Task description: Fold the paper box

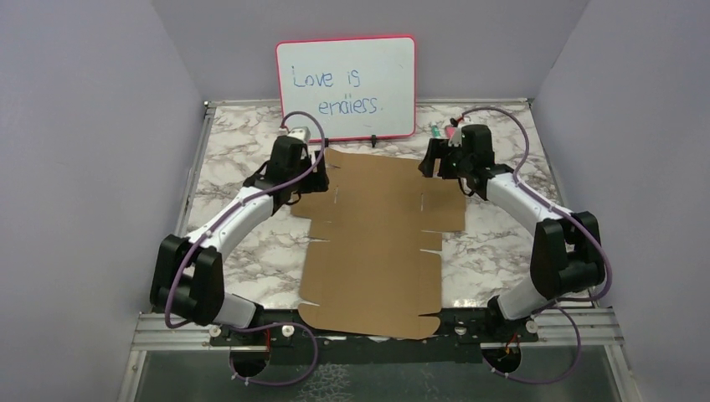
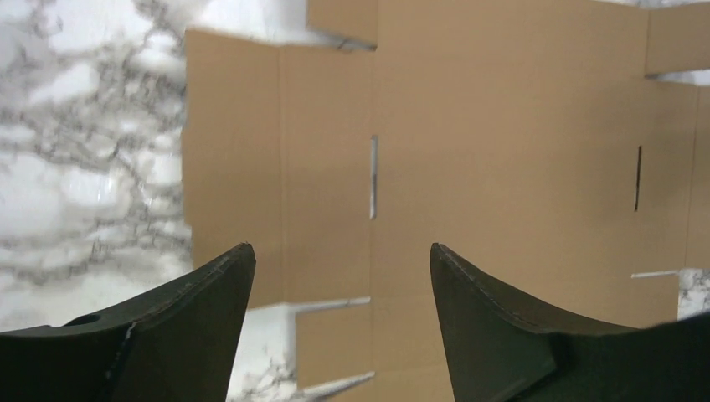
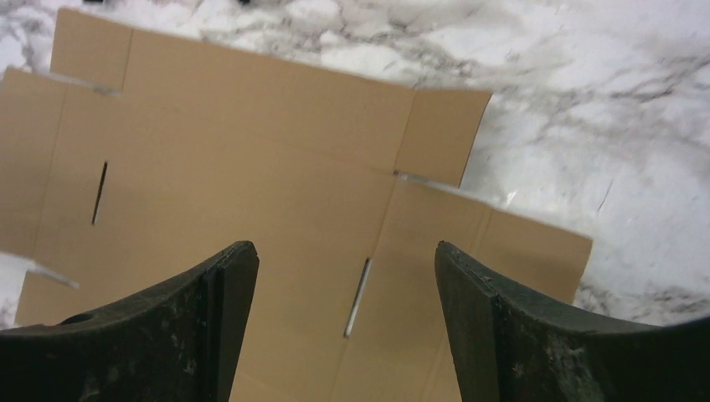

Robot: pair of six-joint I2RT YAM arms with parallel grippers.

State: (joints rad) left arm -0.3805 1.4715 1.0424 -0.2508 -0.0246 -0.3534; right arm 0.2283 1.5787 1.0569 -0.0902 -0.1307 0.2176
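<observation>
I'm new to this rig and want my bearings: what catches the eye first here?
A big flat brown paper box lies unfolded down the middle of the marble table. Behind it stands a pink-framed whiteboard reading "Love is endless." The left gripper and right gripper hang open above its far end.

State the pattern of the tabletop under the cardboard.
The tabletop is white marble with grey veins, clearest in the right wrist view.

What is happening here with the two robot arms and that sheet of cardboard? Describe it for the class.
Two robot arms are set to fold a paper box. It lies flat and unfolded on the marble table. The left gripper and the right gripper hang over the sheet's far end, one at each side, jaws open, holding nothing. No flap is raised yet.
</observation>
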